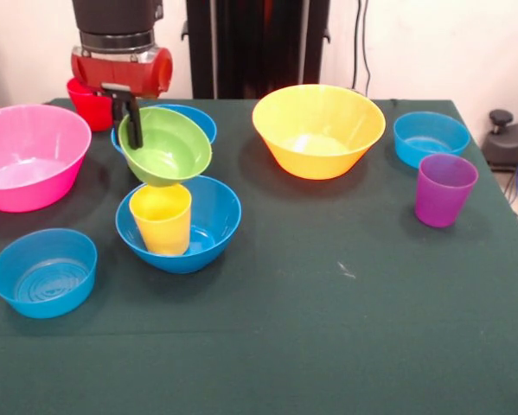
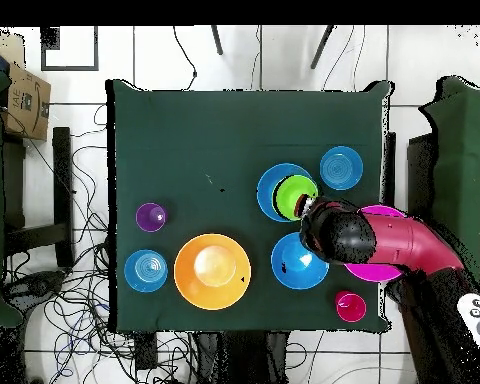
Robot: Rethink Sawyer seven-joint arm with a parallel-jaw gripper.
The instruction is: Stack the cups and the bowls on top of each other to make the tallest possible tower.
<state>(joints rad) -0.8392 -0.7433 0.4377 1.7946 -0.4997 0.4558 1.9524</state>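
Reaching down, fingers [image 1: 133, 121] clamped on green bowl [image 1: 168, 147] rim, tilted above yellow cup [image 1: 162, 218]

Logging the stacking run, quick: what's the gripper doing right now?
Gripper: shut on the green bowl rim, holding it tilted above the yellow cup.

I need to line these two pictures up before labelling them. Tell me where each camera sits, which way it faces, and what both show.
Front view: sits across the table, looking over the green cloth toward the wall; shows the arm's red wrist and the claw holding the green bowl tilted above the yellow cup.
Overhead view: sits above, looking straight down; shows the red arm entering from the right.
Shared: green bowl, orange bowl, purple cup.
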